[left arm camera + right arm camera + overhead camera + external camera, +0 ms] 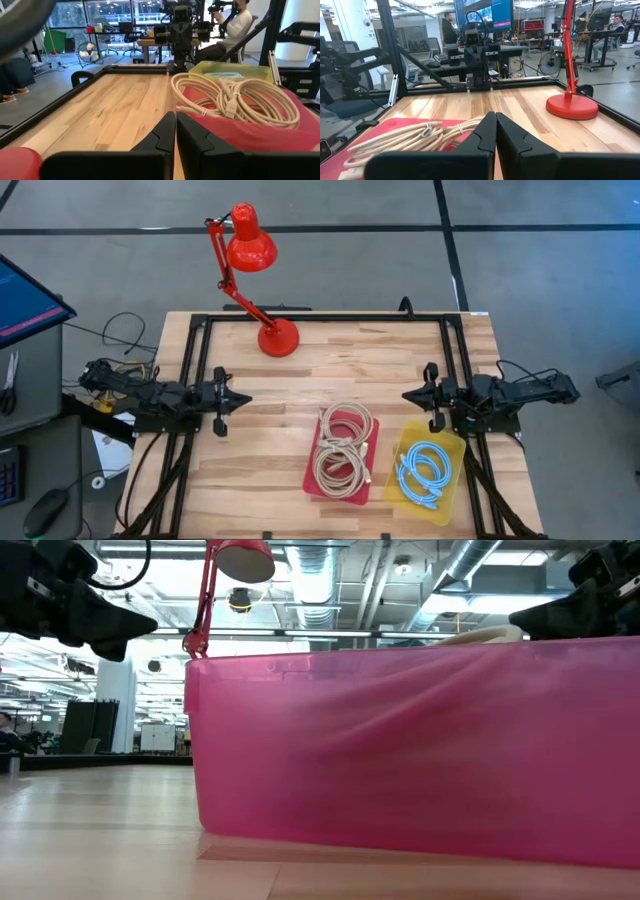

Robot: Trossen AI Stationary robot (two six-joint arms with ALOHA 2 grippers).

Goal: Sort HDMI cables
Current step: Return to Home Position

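**Cables sorted by colour in two bins, both arms withdrawn to the side edges**

The beige HDMI cables [344, 446] are seen in the pink bin [314, 486], which is set on the worktop [260, 460] right of the middle, close to the edge opposite the red lamp [250, 242]. They are wound in round coils of thin, pale tan cord, laid overlapping so that single coils cannot be counted. In the left wrist view the coils [235, 100] are heaped above the bin's rim, and a pale plug is shown among the loops. In the low view a strand [480, 636] is just seen over the top of the translucent pink wall [400, 740].

The light blue HDMI cables [424, 472] are held in the yellow bin [450, 445], placed just beside the pink one, at the corner formed by the right edge and the edge opposite the lamp. They are coiled more loosely and lie flat and low in it.

The left arm [160, 395] is parked at the left edge and the right arm [500, 395] at the right edge, each pointed inward, well apart from the cables. The left jaws are pressed together with nothing between them; the right jaws are likewise closed on nothing.
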